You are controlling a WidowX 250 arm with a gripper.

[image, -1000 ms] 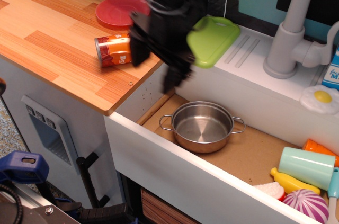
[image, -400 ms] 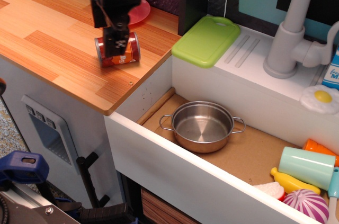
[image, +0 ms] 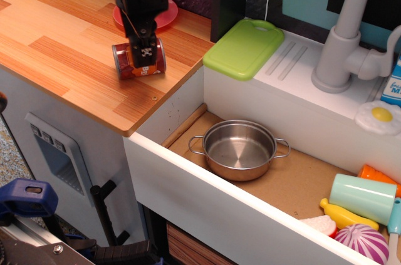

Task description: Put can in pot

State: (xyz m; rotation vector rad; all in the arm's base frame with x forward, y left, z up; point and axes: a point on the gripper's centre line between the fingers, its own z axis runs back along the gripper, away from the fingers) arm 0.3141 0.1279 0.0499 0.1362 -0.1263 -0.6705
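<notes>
On the wooden counter (image: pixel 69 58), fingers (image: pixel 145 54) over the can (image: pixel 139 59), grip unclear.

Pot (image: pixel 239 149) mouth open from above; green cutting board (image: pixel 244 48) and sink wall (image: pixel 188 205) flank it.

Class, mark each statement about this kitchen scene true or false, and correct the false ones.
1. The can lies on its side on the wooden counter. True.
2. The pot holds the can. False: the pot is empty.
3. The gripper is at the can. True.
4. The green board is in the sink. False: it rests on the ledge beside the counter.
5. The red plate sits behind the can. True.
</notes>
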